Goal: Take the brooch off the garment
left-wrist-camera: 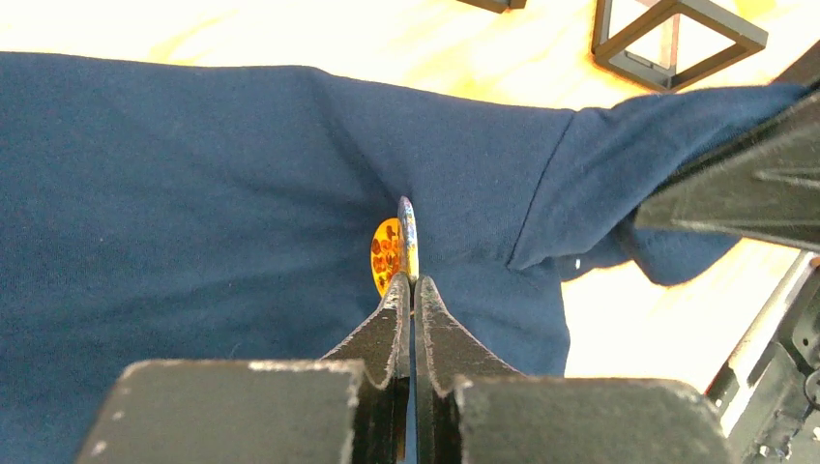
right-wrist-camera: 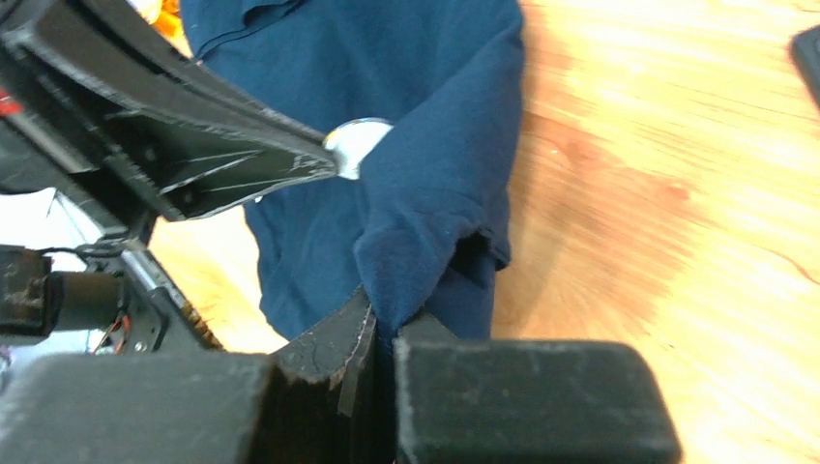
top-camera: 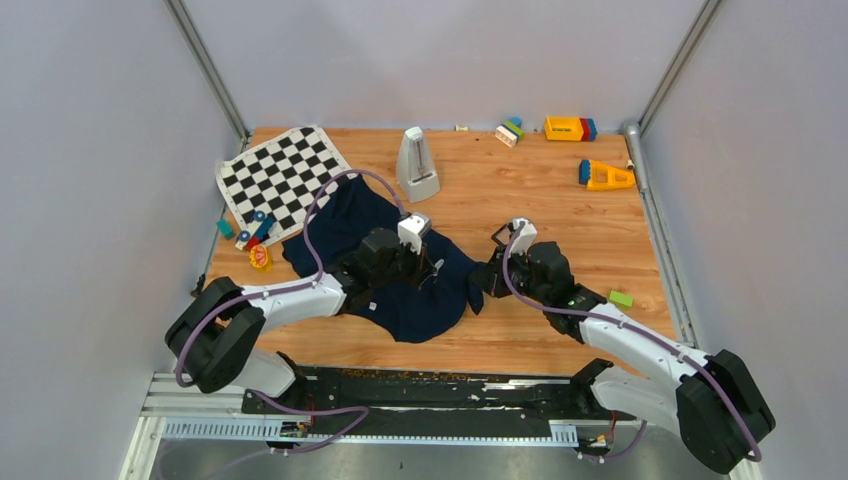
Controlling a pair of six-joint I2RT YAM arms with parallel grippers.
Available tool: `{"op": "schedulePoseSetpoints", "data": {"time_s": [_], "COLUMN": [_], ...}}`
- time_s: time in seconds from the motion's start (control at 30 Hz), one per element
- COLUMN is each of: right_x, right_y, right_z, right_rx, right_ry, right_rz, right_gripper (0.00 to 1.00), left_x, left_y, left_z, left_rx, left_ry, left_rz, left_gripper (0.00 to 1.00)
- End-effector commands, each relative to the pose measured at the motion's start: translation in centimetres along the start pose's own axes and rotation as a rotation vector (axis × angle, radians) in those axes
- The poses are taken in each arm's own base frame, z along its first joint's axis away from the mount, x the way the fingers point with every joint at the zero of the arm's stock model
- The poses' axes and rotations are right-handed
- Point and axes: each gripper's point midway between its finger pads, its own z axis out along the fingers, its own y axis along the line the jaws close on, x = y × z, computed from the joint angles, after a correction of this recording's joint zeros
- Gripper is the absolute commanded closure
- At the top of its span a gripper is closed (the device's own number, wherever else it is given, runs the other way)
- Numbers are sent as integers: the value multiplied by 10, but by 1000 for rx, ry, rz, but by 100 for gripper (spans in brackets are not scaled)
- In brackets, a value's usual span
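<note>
Left pincer (left-wrist-camera: 413,282): clenched on the brooch (left-wrist-camera: 407,232). The disc stands edge-on at twelve o'clock of my fingertips, its orange patterned face turned to nine o'clock, close against the garment (left-wrist-camera: 193,193). Right pincer (right-wrist-camera: 382,324): clenched on a raised fold of that navy cloth. Seen from above, the garment lies crumpled on the table (top-camera: 560,230), with my left pincer over its middle and my right at its three o'clock edge. Whether the brooch is pinned to the cloth, I cannot tell.
</note>
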Motion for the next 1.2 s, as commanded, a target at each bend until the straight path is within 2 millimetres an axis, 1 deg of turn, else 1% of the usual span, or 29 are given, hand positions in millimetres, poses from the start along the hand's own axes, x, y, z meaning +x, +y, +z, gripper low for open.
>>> {"op": "schedulePoseSetpoints", "data": {"time_s": [0.0,0.07,0.17,0.27,0.33,0.37,0.4,0.43,0.47,0.5,0.53,0.6,0.7,0.83,0.97,1.03,1.17], "right_x": [-23,-22,-19,-13,-9,-9,-8,-7,-6,-5,-3,-2,1,4,8,10,13], "right_y": [-10,-11,-6,12,22,27,30,33,35,38,41,43,46,51,55,58,64], "right_z": [2,3,5,7,7,7,6,6,6,5,5,5,6,8,10,10,11], "right_rx": [98,101,73,-37,-105,-129,-149,-168,-182,-202,-219,-232,-255,-278,-293,-302,-319], "right_ry": [-68,-60,-39,1,20,24,29,34,39,43,50,60,79,101,114,120,131], "right_rz": [9,11,6,-21,-29,-34,-39,-43,-45,-50,-53,-54,-58,-65,-78,-85,-107], "right_gripper": [95,96,96,99,100,100,100,100,100,100,100,100,100,100,100,100,100], "left_x": [-21,-22,-24,-25,-26,-22,-23,-18,-17,-16,-15,-13,-11,-10,-11,-12,-8], "left_y": [-12,-11,-6,-2,-2,-3,-4,-3,-3,-3,-3,-2,-2,-3,-5,-3,6], "left_z": [-9,-12,-17,-21,-20,-19,-19,-17,-15,-14,-14,-12,-11,-10,-10,-8,-5], "left_rx": [34,30,-1,-22,-17,-11,-8,-11,-12,-9,-10,-10,-11,-2,3,-12,-66], "left_ry": [-38,-46,-70,-89,-84,-63,-61,-40,-29,-21,-14,5,20,27,18,16,44], "left_rz": [22,19,27,35,43,48,50,48,49,50,52,62,69,66,45,31,6], "left_gripper": [100,100,100,100,100,99,93,89,81,77,71,63,55,49,46,48,53]}}
